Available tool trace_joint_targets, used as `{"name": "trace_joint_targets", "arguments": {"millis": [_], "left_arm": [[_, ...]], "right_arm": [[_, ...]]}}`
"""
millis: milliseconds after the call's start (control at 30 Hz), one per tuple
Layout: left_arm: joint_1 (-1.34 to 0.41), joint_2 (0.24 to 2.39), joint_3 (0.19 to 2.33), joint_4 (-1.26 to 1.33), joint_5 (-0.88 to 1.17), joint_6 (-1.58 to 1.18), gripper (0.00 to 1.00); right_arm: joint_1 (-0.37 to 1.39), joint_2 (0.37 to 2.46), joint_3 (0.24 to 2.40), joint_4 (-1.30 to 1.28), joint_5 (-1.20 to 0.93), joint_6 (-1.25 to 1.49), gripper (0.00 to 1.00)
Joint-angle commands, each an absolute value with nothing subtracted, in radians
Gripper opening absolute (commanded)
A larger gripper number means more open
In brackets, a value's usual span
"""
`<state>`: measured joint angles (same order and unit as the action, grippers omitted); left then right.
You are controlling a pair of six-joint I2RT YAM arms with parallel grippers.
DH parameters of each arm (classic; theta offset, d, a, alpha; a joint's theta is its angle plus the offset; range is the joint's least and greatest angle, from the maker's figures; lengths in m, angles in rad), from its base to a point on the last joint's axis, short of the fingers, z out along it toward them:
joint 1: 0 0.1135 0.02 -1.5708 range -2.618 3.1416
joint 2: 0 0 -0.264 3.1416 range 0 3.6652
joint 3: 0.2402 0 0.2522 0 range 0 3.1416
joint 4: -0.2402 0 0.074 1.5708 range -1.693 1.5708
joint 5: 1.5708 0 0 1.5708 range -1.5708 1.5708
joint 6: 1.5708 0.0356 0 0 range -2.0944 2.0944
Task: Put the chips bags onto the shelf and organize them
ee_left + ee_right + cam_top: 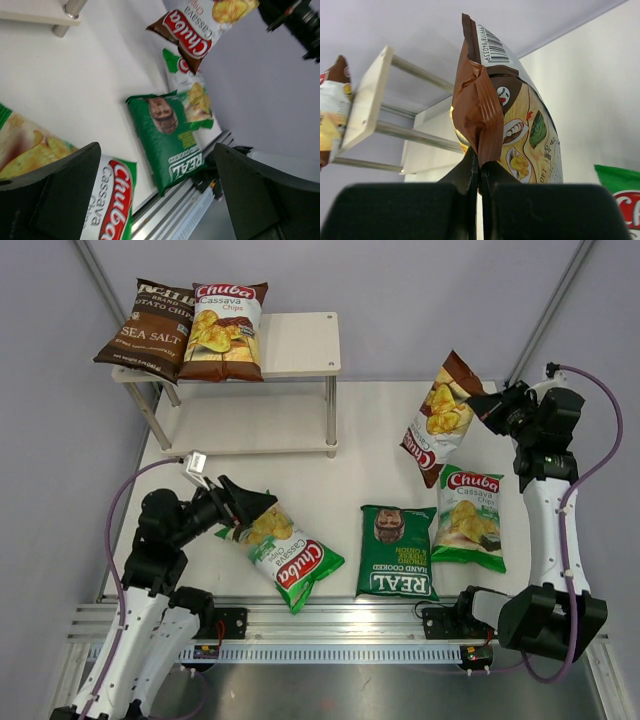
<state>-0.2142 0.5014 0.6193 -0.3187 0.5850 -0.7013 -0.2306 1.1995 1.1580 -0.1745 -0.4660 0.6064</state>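
Note:
The shelf [300, 345] stands at the back left. Its top board holds the dark brown Sea Salt bag [150, 330] and a brown/white Chuba bag [225, 330]. My right gripper [482, 405] is shut on the end seam of the second brown/white Chuba bag [440, 420] and holds it in the air right of the shelf; the pinch shows in the right wrist view [480, 175]. My left gripper [243, 508] is open at the upper end of a green Chuba bag [285, 555], which lies flat; one finger [60, 200] hangs over that bag [107, 200]. The REAL bag [397, 552] and another green Chuba bag [468, 518] lie on the table.
The right third of the shelf's top board [305, 340] and its lower board [250, 425] are bare. A metal rail [340, 615] runs along the near table edge. Grey walls close in the back and sides.

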Motion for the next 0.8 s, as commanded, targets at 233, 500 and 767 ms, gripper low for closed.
{"name": "trace_joint_targets", "arguments": {"millis": [233, 500, 767], "left_arm": [[-0.438, 0.589, 0.405, 0.325, 0.347, -1.094, 0.99], [-0.607, 0.762, 0.308, 0.78, 0.195, -1.239, 0.99], [-0.778, 1.067, 0.376, 1.155, 0.141, -1.238, 0.99]], "right_arm": [[-0.178, 0.977, 1.146, -0.026, -0.666, 0.905, 0.0], [-0.16, 0.841, 1.032, 0.227, -0.752, 1.186, 0.0], [-0.158, 0.776, 1.035, 0.33, -0.776, 1.384, 0.0]]}}
